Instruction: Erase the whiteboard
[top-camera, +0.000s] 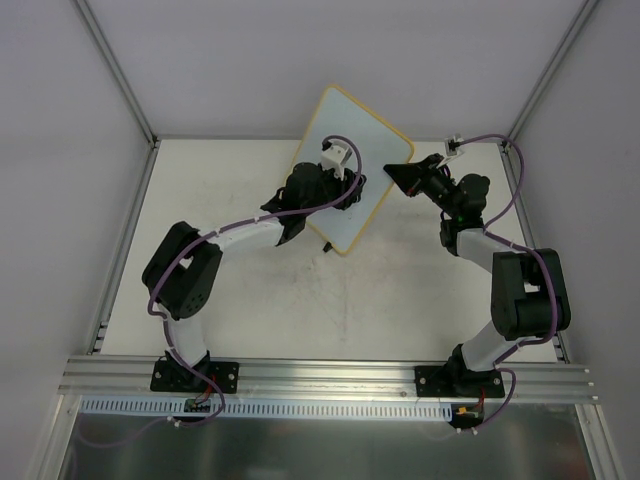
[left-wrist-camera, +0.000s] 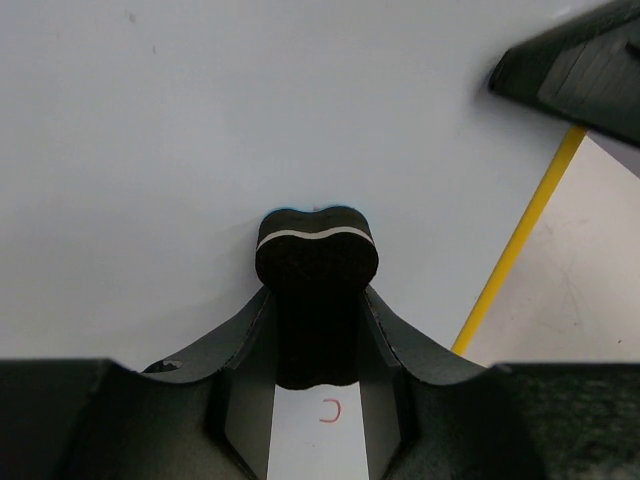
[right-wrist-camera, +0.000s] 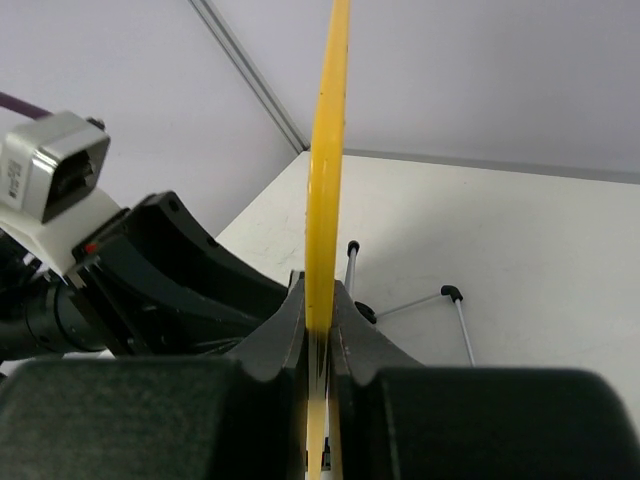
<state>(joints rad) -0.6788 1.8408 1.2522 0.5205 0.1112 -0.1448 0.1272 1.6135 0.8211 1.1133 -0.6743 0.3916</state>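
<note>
The whiteboard (top-camera: 365, 128), white with a thin yellow frame, is held up on edge, tilted over the back of the table. My right gripper (top-camera: 393, 172) is shut on its right edge; the right wrist view shows the yellow frame (right-wrist-camera: 326, 150) pinched between the jaws of the right gripper (right-wrist-camera: 320, 300). My left gripper (top-camera: 348, 190) is shut on a black eraser (left-wrist-camera: 316, 290) and presses it against the board's white face (left-wrist-camera: 200, 130). A small red mark (left-wrist-camera: 331, 411) shows on the board just below the eraser. The board's wire stand with black feet (right-wrist-camera: 452, 293) hangs behind it.
The right gripper's finger (left-wrist-camera: 580, 70) shows at the board's frame (left-wrist-camera: 520, 240) in the left wrist view. The left wrist camera (right-wrist-camera: 50, 170) and left arm sit close on the board's other side. White enclosure walls with metal posts (top-camera: 118, 70) bound the table (top-camera: 400, 300).
</note>
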